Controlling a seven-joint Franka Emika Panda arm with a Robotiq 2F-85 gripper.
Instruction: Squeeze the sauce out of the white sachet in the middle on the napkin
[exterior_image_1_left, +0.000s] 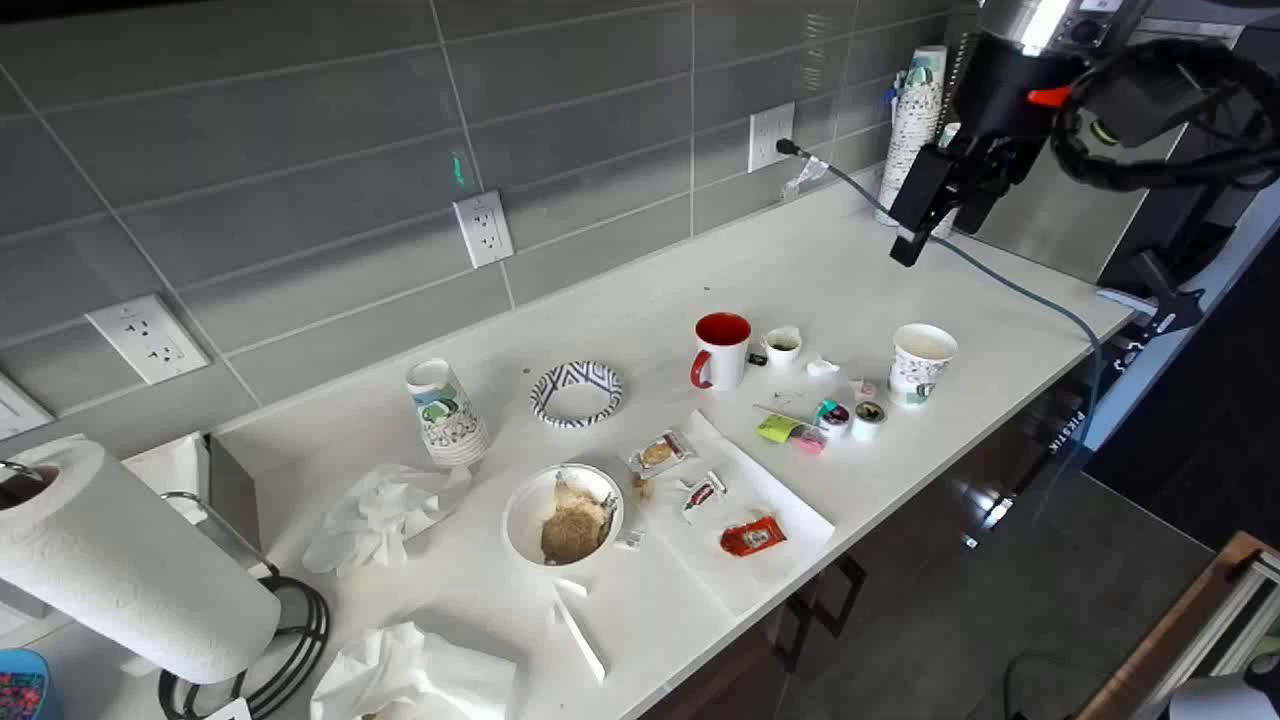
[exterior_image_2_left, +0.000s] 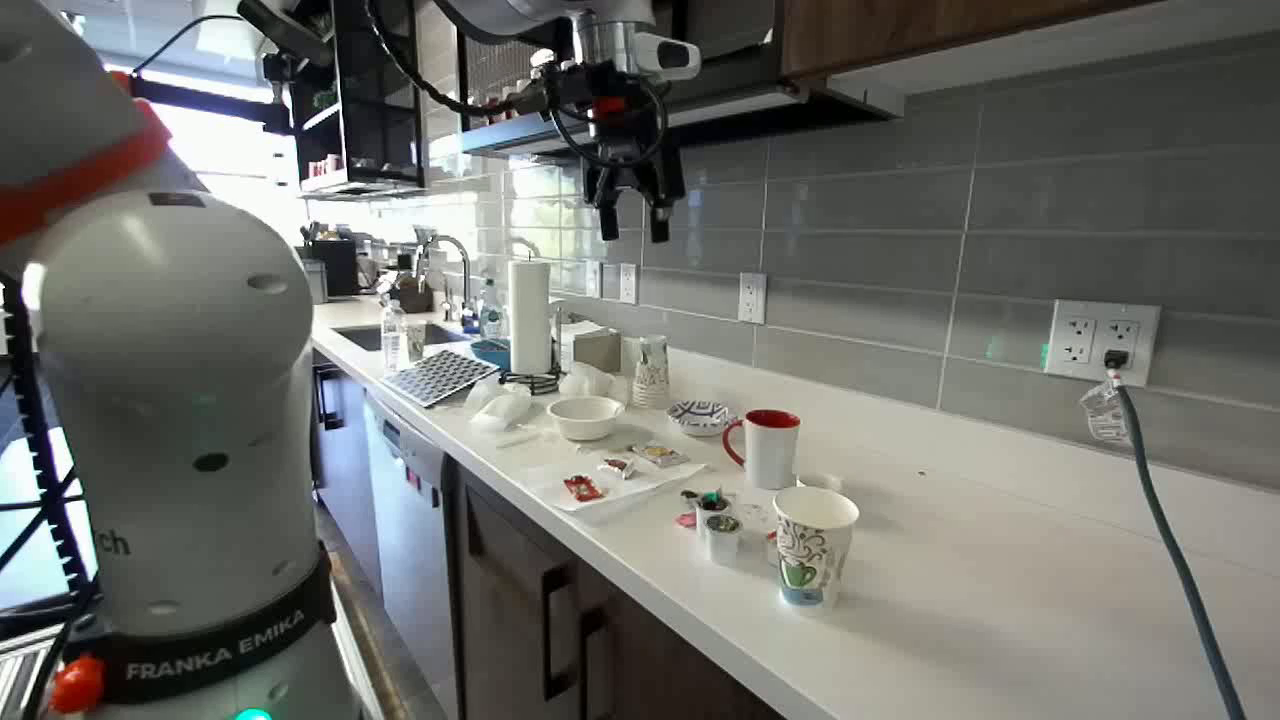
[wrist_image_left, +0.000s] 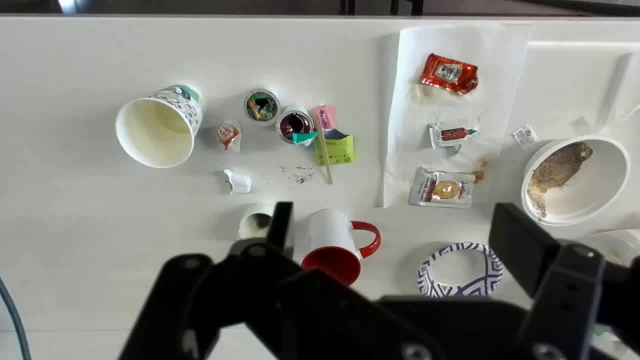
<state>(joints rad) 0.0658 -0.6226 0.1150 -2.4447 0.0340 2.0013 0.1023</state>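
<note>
I see my gripper (wrist_image_left: 395, 220) low in the wrist view, its 2 jaws spread, and the white sachet (wrist_image_left: 454, 134) on the napkin (wrist_image_left: 406, 117), upper right.

The white sachet (wrist_image_left: 454, 132) lies red-printed side up on the flat, spread-out napkin (wrist_image_left: 445, 106).

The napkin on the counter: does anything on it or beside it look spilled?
Yes: a brown smear stains the napkin at one end of the silvery packet, as if it leaked; dark specks lie scattered beside the wooden stick, perhaps spilled.
</note>
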